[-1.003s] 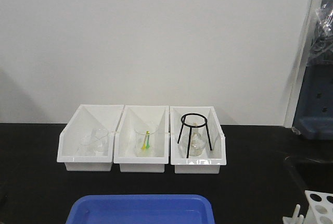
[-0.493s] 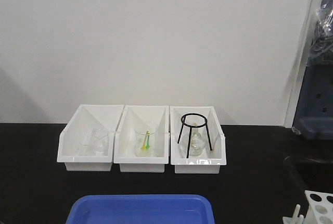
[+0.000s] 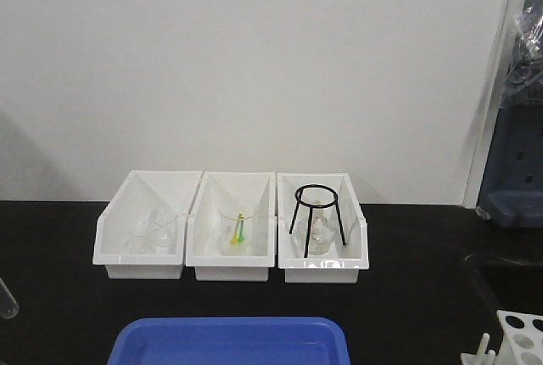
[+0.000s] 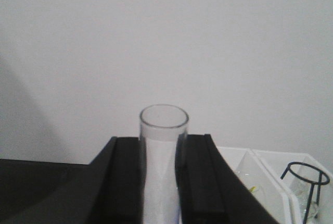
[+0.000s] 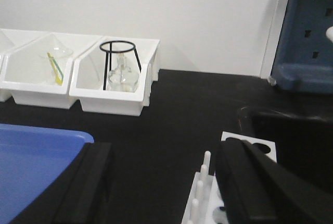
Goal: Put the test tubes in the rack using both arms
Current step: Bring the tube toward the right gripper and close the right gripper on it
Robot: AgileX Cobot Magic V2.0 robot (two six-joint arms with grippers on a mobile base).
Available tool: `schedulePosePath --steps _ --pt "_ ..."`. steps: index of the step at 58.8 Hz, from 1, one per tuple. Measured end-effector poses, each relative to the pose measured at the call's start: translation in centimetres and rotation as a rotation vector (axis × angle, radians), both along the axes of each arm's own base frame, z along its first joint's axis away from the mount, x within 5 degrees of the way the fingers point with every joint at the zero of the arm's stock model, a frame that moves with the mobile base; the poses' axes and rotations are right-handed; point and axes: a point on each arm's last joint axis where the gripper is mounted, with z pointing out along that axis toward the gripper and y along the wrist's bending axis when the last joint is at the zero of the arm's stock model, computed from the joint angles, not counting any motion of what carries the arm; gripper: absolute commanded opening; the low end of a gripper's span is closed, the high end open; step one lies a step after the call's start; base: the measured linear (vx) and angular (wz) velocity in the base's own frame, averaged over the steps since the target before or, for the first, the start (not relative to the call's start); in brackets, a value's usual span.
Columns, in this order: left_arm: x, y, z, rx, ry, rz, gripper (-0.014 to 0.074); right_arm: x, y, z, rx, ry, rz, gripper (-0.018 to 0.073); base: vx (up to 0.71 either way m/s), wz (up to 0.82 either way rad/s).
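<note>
The left pincer was clamped on one upright test tube, centre frame. The right pincer stood wide open, empty. The rack, lower right on the worktop, showed no tubes, so the transfer was judged barely begun.

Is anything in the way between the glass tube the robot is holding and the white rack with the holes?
The blue tray lies between them: the test tube in the left claw is far left, the rack far right. The tray is low, so a raised tube should probably clear it.
</note>
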Motion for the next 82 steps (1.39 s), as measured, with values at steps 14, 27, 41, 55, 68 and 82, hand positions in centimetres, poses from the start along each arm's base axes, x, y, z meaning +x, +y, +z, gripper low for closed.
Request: schedulePosePath --steps 14,27,41,55,68,82 --pt "1.2 -1.6 -0.3 -0.053 0.048 -0.089 -0.0004 1.5 0.1 -0.5 -0.025 0.166 -0.001 0.0466 0.0 0.0" --pt "3.0 -5.6 -2.4 -0.115 0.07 -0.291 -0.0004 4.2 2.6 2.4 -0.133 0.211 0.17 0.0466 0.0 0.0" --pt "4.7 -9.8 -5.6 -0.302 0.105 -0.487 -0.0004 6.6 7.9 4.1 -0.139 0.258 0.403 0.0466 0.0 0.0" --pt "4.7 -12.8 -8.4 -0.374 0.198 -0.71 -0.0004 8.7 12.6 4.6 -0.215 0.372 0.547 0.0466 0.0 0.0" --pt "4.7 -13.8 -9.2 -0.439 0.191 -0.828 -0.0004 10.4 16.1 5.8 -0.244 0.372 0.623 0.0466 0.0 0.0" --pt "4.5 -14.0 -8.9 -0.441 0.159 -0.872 -0.0004 13.3 18.6 6.7 -0.251 0.422 0.625 0.0466 0.0 0.0"
